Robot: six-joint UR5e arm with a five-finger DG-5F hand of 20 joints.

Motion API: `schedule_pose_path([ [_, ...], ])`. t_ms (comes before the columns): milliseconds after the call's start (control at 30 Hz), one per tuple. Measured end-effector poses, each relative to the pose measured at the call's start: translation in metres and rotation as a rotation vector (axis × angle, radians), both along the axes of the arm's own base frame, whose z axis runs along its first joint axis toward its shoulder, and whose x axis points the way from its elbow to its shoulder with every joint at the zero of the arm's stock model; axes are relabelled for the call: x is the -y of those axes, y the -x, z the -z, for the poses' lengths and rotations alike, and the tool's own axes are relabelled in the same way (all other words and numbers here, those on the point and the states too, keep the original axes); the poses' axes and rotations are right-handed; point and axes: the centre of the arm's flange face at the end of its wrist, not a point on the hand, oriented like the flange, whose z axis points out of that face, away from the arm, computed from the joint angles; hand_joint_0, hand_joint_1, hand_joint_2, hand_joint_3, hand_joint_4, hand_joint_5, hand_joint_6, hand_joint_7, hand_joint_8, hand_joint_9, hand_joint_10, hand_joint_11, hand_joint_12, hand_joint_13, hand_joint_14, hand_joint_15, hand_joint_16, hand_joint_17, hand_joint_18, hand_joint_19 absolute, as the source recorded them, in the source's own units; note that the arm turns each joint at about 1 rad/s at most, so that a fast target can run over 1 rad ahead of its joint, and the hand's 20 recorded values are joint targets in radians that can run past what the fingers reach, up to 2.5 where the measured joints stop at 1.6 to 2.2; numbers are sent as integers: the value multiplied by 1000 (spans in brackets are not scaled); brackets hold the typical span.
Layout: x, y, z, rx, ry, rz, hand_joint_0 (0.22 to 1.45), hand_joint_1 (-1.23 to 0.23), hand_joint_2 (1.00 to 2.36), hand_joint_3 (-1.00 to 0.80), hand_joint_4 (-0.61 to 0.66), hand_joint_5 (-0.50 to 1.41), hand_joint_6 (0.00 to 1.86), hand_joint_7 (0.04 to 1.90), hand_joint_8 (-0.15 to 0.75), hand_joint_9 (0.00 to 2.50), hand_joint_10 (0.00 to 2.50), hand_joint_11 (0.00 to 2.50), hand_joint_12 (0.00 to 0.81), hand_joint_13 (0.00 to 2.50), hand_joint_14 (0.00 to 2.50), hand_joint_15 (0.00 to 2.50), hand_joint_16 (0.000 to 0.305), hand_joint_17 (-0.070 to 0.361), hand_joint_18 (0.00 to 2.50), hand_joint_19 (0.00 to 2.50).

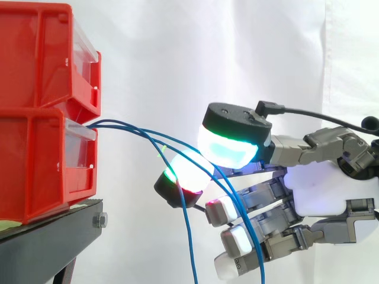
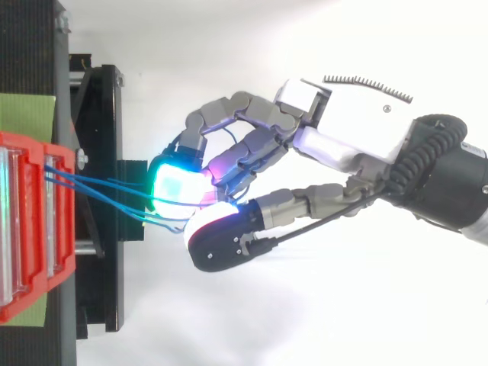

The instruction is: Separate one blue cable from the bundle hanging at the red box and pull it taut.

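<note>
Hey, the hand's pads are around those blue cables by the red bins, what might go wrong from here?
Two blue cables seem to run between the hand's pinching pads, so pulling may tauten both instead of one. A third cable hangs across the lower pad and could snag. A hard pull might shift the lower red bin on its stand.

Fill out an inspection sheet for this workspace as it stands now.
Surface: black stand, with a green sheet under the bins.
Job's things: two stacked red bins; blue cables leave the lower bin's front.
Clutter: nothing seen.
Hand: the hand comes in from the right, two glowing pads open around the blue cables; how many lie between them cannot be told.
Cables: blue strands arc out and hang down slack, not taut.
Surroundings: white curtain.
</note>
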Motion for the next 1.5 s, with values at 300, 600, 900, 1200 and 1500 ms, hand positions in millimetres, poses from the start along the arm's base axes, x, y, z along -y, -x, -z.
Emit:
schedule_pose_path([
  [300, 1, 0, 0, -3, -1, 1, 630, -694, 1000, -500, -70, -204, 859, 948, 233, 984, 20, 1183, 334, 1011, 28, 862, 46, 103, 574, 570],
  [600, 2, 1, 0, -3, -3, 2, 638, -715, 1011, -377, -82, -210, 899, 990, 237, 992, 21, 1179, 337, 1019, 27, 864, 47, 105, 586, 571],
  [900, 2, 1, 0, -3, -3, 3, 582, -679, 1000, -500, -29, -211, 893, 939, 248, 995, 21, 1189, 343, 1017, 28, 857, 47, 107, 589, 578],
  [1200, 2, 1, 0, -6, -3, 2, 576, -684, 1000, -500, -37, -211, 886, 939, 244, 986, 20, 1179, 344, 1007, 28, 855, 48, 107, 588, 584],
  [1500, 2, 1, 1, -10, -4, 1, 545, -726, 1000, -500, -32, -213, 875, 924, 247, 963, 21, 1167, 349, 995, 25, 858, 49, 110, 598, 570],
])
